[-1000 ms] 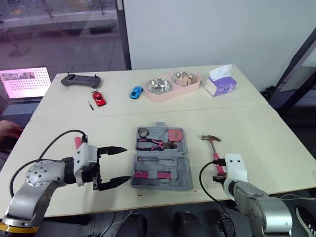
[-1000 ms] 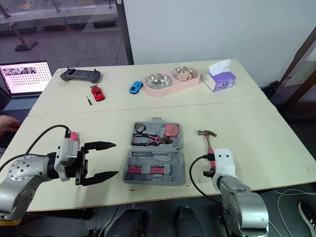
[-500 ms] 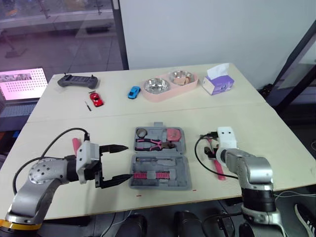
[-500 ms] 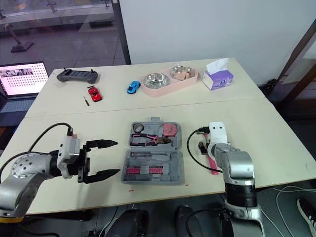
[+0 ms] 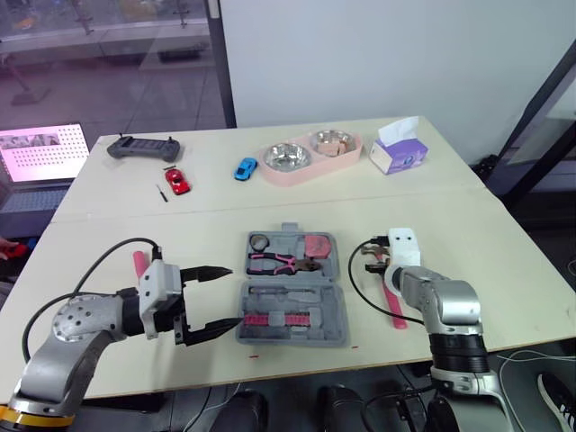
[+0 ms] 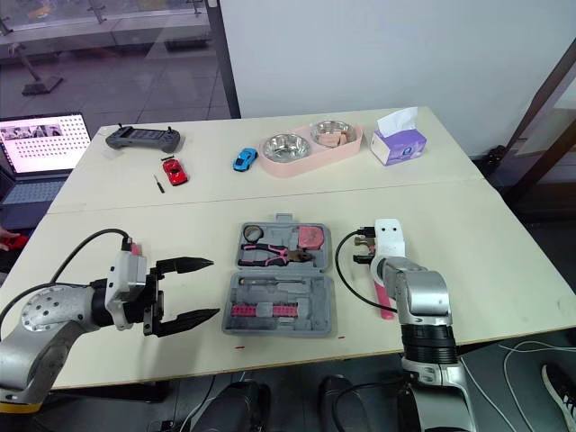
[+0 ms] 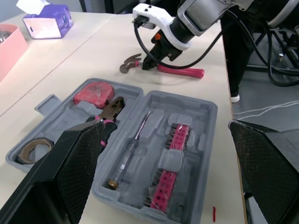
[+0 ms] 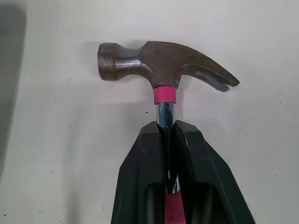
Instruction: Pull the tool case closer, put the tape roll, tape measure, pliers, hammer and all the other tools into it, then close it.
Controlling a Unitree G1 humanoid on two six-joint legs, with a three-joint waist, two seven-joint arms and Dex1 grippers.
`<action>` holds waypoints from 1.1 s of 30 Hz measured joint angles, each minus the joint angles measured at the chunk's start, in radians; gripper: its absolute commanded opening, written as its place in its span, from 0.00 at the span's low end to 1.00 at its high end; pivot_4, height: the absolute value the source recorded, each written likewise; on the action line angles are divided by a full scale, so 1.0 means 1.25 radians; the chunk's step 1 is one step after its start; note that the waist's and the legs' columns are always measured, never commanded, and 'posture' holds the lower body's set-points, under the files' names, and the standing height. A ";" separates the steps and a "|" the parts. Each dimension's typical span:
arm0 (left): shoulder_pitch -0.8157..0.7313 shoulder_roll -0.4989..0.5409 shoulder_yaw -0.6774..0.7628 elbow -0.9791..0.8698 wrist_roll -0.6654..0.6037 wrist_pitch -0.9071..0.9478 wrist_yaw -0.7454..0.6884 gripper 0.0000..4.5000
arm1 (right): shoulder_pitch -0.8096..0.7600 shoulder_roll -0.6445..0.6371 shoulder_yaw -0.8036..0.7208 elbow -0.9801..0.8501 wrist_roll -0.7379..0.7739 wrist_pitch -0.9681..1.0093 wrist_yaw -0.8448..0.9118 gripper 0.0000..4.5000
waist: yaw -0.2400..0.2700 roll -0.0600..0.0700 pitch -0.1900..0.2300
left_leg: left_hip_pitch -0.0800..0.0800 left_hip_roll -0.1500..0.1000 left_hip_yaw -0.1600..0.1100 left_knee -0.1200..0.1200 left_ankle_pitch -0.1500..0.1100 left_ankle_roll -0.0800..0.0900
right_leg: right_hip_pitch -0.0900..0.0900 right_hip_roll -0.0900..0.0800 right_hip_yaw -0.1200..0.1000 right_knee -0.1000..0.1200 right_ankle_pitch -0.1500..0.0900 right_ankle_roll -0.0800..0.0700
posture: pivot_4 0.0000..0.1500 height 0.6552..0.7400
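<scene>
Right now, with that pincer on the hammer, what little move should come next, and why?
Probably lift the hammer: the right pincer is shut on its shaft just under the head, yet it lies on the table, outside the open tool case.

The room is bright and evenly lit from overhead, so the cream-coloured table (image 5: pixel 135 207) looks pale, with only soft, short shadows. The grey plastic tool case (image 5: pixel 292 288) has a thin shadow along its near edge. Close up, the pink-handled steel hammer (image 8: pixel 161 63) lays a faint, diffuse shadow on the tabletop. The two round steel bowls (image 5: pixel 285 157) catch bright glints. The open laptop screen (image 5: pixel 40 151) glows pink-white, and the glass wall (image 5: pixel 108 63) carries pale reflections.
</scene>
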State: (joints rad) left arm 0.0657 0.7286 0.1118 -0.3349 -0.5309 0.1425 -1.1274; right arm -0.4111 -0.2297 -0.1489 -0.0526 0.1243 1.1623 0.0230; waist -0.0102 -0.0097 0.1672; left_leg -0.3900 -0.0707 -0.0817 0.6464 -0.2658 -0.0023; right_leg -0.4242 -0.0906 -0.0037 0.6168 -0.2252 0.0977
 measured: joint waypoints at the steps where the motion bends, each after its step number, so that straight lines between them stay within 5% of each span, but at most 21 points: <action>1: 0.000 0.000 0.000 0.000 0.000 0.000 0.000 1.00 | 0.002 0.002 -0.001 -0.005 0.000 0.004 -0.002 0.02 | 0.000 0.000 0.000 | 0.000 0.000 0.000 0.000 0.000 0.000 | 0.000 0.000 0.000 0.000 0.000 0.000 | 1.00 1.00; 15: 0.001 0.009 0.003 0.000 -0.001 -0.002 -0.011 1.00 | 0.212 0.096 0.071 -0.332 -0.011 0.145 -0.051 0.02 | -0.001 0.000 0.000 | 0.000 0.000 -0.001 -0.001 0.000 0.000 | -0.001 0.000 0.000 0.000 -0.001 -0.002 | 1.00 1.00; 33: -0.016 0.012 0.003 0.009 -0.001 -0.002 -0.024 1.00 | 0.181 0.042 0.083 -0.238 -0.011 0.049 0.001 0.02 | -0.003 -0.005 -0.003 | 0.001 0.001 -0.001 0.000 0.000 0.000 | 0.001 0.001 0.000 0.000 -0.001 -0.002 | 1.00 1.00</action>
State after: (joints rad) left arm 0.0452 0.7435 0.1153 -0.3236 -0.5321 0.1403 -1.1569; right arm -0.1853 -0.1767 -0.0451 -0.3506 0.1104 1.2231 0.0248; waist -0.0138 -0.0154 0.1635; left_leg -0.3888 -0.0701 -0.0829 0.6464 -0.2658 -0.0024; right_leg -0.4235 -0.0896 -0.0039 0.6171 -0.2266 0.0953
